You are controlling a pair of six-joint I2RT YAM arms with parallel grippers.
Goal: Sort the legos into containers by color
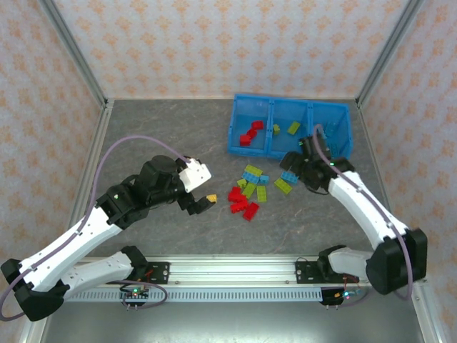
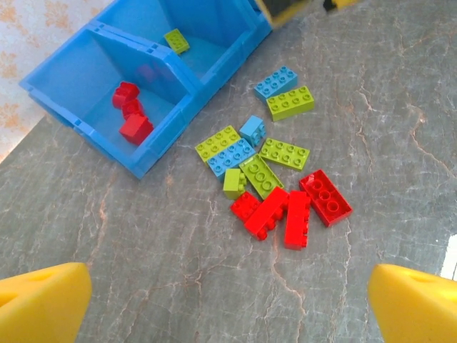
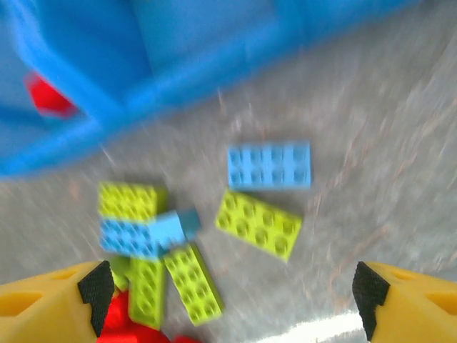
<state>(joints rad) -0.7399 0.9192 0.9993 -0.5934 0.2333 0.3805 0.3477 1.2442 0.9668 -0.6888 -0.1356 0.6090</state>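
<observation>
Most of the legos [image 1: 246, 189] are scattered in a loose pile on the table [image 1: 157, 128], just in front of the bin [image 1: 246, 151]. A few reds have already been dropped in the left compartment and a couple of greens in the middle one. Whether any blue has been sorted can't be told, since the right compartment is partly covered by the arm.

So the job looks early on, with a pick being lined up. The right gripper [image 3: 232, 300] is held above the bricks closest to the bin, jaws spread wide with nothing between them. A blue brick [image 3: 269, 165] is lying flat right ahead of it, and a green brick [image 3: 258, 224] is just beside that. The wrist view is blurry, so finer detail can't be made out.

The left gripper [image 2: 228, 296] is parked back from the pile, fully spread and holding nothing.

Next up, probably: the right gripper closes, then opens again.
</observation>
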